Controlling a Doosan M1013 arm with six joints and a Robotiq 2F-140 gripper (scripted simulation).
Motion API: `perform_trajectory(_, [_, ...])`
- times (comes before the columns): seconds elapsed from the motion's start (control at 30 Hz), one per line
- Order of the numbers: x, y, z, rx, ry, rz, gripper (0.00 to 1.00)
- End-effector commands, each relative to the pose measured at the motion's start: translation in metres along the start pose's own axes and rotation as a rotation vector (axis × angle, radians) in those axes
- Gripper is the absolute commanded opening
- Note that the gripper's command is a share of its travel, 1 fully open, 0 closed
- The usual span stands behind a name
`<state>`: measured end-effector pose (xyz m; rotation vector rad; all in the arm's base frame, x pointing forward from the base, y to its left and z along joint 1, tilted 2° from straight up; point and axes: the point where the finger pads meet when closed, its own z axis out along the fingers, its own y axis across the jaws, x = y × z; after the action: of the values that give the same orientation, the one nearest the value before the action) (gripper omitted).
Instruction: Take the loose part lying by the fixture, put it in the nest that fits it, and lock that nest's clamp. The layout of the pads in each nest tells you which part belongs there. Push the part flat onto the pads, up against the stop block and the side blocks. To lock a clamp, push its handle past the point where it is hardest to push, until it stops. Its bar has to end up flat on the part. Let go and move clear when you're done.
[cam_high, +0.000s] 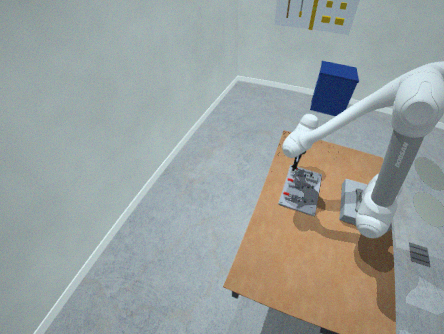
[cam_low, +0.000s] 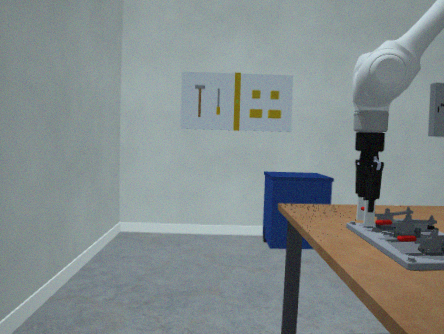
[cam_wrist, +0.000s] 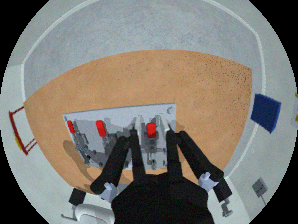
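The grey fixture plate (cam_high: 301, 192) lies on the wooden table and carries several clamps with red-tipped handles (cam_high: 286, 193). It also shows in the side view (cam_low: 400, 240) and the wrist view (cam_wrist: 120, 132). My gripper (cam_low: 368, 205) points straight down over the far end of the plate. In the wrist view its fingers stand partly apart on either side of one red handle tip (cam_wrist: 152, 128), without gripping it. A grey part (cam_high: 306, 181) lies on the plate in the far nest; I cannot tell how flat it sits. Two more red handles (cam_wrist: 101, 127) lie to the left.
A blue bin (cam_high: 334, 87) stands on the floor beyond the table's far edge. The arm's grey base block (cam_high: 352, 200) sits on the table right of the fixture. The table's left edge (cam_low: 320, 245) runs close to the plate.
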<state>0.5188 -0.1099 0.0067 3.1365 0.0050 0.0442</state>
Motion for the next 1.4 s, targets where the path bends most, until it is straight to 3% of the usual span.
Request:
perform_trajectory(0.0, [0.000,0.000,0.000,0.000,0.000,0.000,0.35])
perform_trajectory(0.9, [0.000,0.000,-0.002,0.000,0.000,0.000,0.35])
perform_trajectory(1.37, [0.000,0.000,-0.039,0.000,0.000,0.000,0.35])
